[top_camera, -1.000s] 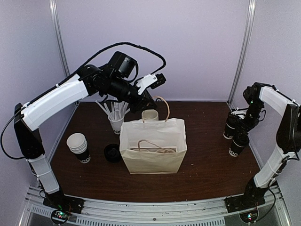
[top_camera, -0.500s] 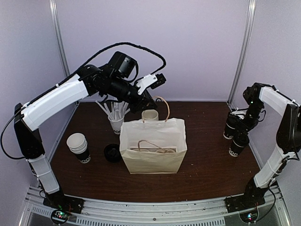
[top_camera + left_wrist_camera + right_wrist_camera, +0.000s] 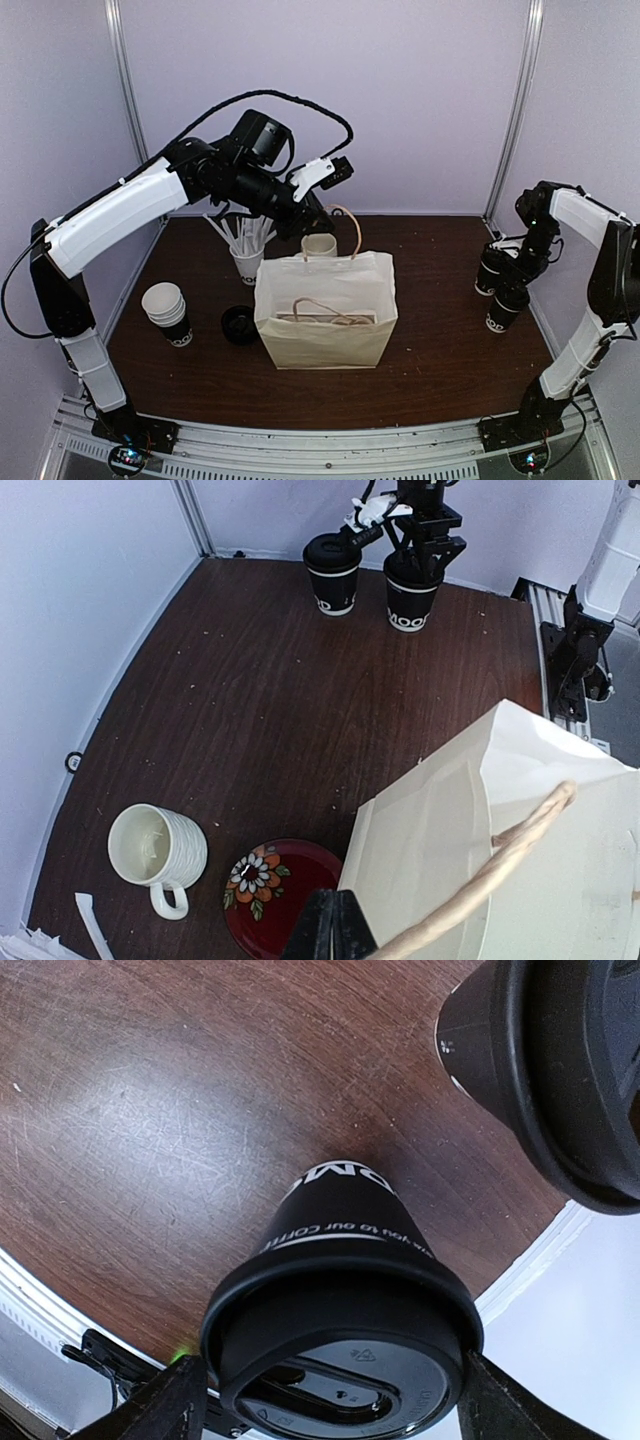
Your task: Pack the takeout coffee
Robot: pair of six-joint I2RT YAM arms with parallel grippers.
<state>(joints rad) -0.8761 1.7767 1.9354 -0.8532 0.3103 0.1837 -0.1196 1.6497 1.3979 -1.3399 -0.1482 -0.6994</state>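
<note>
Two black lidded coffee cups stand side by side at the table's right edge: near cup [image 3: 507, 305], far cup [image 3: 492, 270]. Right gripper [image 3: 335, 1395] hangs over the near cup, fingers [image 3: 155, 1405] spread wide either side of its lid, grip not evident. Left gripper [image 3: 334, 927], closed, holds the paper bag's [image 3: 325, 310] handle [image 3: 480, 875] at centre.

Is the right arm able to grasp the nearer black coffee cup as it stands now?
Probably yes: the right end effector is open with its fingers on either side of the cup's lid, and nothing lies between them.
</note>
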